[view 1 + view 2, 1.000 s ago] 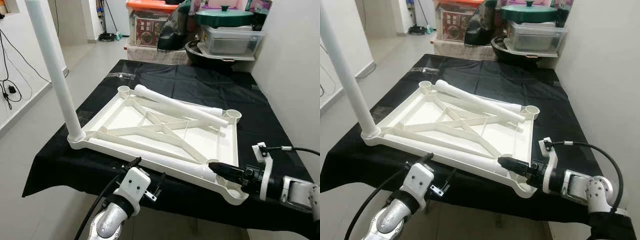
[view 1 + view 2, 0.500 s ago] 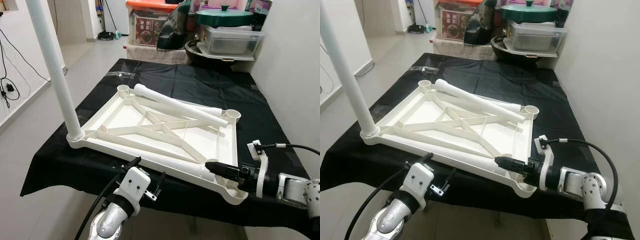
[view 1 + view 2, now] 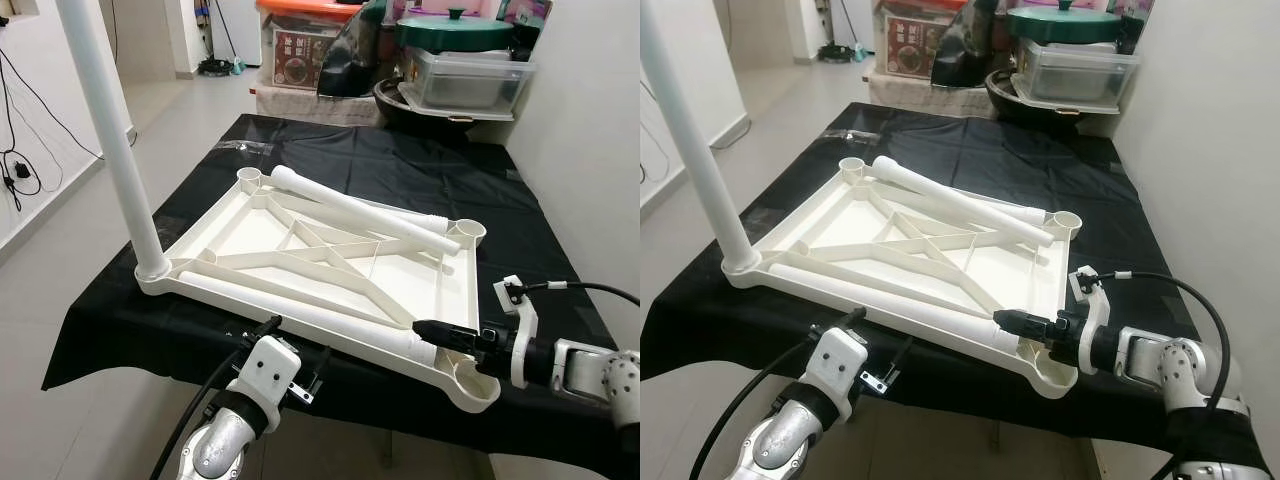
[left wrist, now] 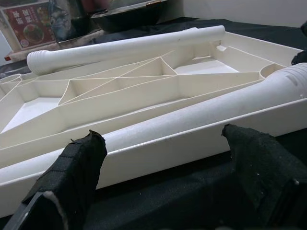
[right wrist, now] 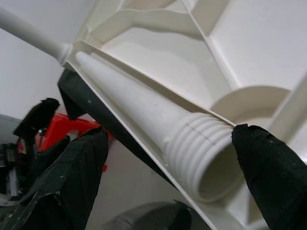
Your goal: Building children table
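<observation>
- The white tabletop [image 3: 330, 262] lies upside down on the surface [image 3: 400, 170], which is draped in black cloth.
- One leg [image 3: 110, 140] stands upright in the near left corner socket.
- A second leg [image 3: 360, 208] rests across the far ribs.
- A third leg [image 3: 300, 315] lies along the near edge, its threaded end by the near right corner socket [image 3: 475, 380].
- The right gripper [image 3: 440, 333] sits at that threaded end, fingers [image 5: 268, 172] spread wide on either side of it, not closed on it.
- The left gripper [image 4: 168, 191] hangs just before the near rim, fingers [image 4: 72, 167] wide apart and holding nothing.
</observation>
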Controlling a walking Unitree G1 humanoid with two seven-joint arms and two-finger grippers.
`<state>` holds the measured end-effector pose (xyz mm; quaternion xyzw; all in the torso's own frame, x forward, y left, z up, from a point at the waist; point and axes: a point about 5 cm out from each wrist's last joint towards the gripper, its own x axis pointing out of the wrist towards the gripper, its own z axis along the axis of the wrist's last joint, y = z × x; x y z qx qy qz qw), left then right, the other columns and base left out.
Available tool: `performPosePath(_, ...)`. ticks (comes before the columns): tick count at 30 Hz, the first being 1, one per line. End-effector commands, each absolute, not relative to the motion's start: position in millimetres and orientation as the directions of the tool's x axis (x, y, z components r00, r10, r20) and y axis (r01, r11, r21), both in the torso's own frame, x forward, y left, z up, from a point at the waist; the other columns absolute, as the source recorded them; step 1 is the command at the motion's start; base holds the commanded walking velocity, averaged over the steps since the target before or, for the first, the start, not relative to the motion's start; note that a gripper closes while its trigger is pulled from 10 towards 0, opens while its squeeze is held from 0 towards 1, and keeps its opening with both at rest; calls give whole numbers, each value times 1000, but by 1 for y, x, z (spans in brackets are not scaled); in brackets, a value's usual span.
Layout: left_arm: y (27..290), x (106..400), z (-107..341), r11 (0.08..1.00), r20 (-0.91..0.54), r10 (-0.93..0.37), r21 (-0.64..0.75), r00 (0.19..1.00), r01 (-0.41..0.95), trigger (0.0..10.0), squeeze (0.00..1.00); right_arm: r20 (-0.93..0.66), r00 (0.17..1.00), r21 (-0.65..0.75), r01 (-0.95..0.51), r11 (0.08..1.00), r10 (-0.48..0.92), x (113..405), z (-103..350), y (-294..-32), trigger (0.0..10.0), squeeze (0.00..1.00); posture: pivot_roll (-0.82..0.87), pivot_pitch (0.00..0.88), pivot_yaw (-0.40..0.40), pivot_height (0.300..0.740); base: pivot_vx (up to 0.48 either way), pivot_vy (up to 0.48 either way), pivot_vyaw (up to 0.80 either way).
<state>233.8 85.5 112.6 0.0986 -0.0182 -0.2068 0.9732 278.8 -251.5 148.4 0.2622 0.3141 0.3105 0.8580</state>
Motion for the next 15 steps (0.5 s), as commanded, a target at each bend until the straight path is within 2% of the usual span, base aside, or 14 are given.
performPosePath(1, 84, 230, 114, 894, -4, -409, 199, 913, 401, 10000, 0, -403, 566, 675, -347, 651, 719, 270, 139, -253, 10000, 0, 29, 43, -88, 740, 0, 0, 0)
performPosePath(13, 83, 230, 114, 894, -5, -408, 199, 913, 401, 10000, 0, -310, 590, 702, -387, 598, 745, 268, 156, -268, 10000, 0, 25, 48, -89, 740, 0, 0, 0)
performPosePath(15, 83, 231, 114, 894, -5, -408, 199, 913, 401, 10000, 0, -332, 562, 698, -393, 598, 758, 265, 152, -264, 10000, 0, 26, 52, -89, 740, 0, 0, 0)
